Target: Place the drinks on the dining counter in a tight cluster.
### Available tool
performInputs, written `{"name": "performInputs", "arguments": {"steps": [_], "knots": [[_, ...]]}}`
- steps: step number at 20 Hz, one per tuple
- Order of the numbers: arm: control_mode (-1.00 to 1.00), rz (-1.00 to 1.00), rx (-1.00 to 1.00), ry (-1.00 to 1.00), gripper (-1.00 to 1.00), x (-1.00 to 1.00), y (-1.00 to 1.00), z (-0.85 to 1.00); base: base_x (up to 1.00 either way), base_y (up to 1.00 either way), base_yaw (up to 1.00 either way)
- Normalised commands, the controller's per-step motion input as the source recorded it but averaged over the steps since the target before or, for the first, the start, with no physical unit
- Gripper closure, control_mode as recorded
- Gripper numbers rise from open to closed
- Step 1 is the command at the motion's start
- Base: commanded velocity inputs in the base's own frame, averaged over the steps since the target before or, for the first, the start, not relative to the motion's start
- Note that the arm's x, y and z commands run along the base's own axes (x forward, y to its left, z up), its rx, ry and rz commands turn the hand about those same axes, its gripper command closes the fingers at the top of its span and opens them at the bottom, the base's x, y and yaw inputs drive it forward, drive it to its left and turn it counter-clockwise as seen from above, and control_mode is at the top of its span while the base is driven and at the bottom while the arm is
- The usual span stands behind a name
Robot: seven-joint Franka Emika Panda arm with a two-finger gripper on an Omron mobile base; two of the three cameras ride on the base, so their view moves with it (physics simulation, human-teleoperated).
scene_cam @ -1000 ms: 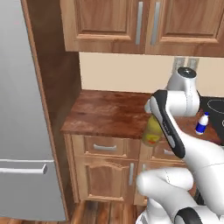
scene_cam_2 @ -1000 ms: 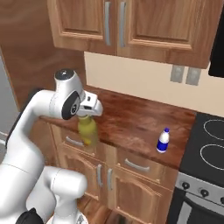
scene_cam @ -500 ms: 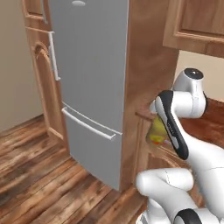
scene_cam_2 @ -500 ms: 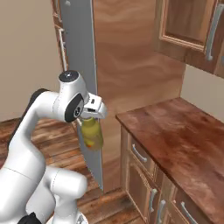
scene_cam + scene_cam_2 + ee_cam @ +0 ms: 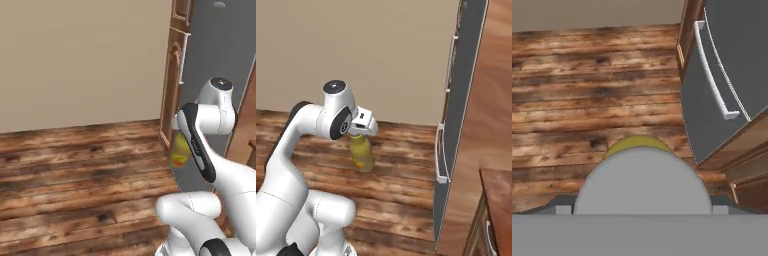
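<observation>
Over plank floor (image 5: 406, 150) — tool (image 5: 362, 131) spread wide, gripping the olive-yellow bottle (image 5: 361, 152).

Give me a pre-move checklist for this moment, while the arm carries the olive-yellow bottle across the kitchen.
1. Olive-yellow bottle with grey cap hangs under the gripper, jaws closed on its top: ok.
2. Bottle upright: ok in both base views.
3. Bottle apart from the grey fridge door: ok.
4. Wooden plank floor ahead free of obstacles: ok.
5. Dining counter in sight for placement: not ok.
6. Other two drinks located: cannot tell.
</observation>
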Motion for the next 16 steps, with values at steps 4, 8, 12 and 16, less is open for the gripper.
{"name": "performInputs", "arguments": {"steps": [4, 8, 12, 16], "knots": [[1.00, 0.00, 0.00, 0.00, 1.00, 0.00, 0.00, 0.00, -0.10, 0.13, 1.00], [1.00, 0.00, 0.00, 0.00, 1.00, 0.00, 0.00, 0.00, -0.06, 0.10, 0.99], [1.00, 0.00, 0.00, 0.00, 1.00, 0.00, 0.00, 0.00, 0.00, 0.04, 0.93], [1.00, 0.00, 0.00, 0.00, 1.00, 0.00, 0.00, 0.00, 0.01, 0.00, 0.95]]}}
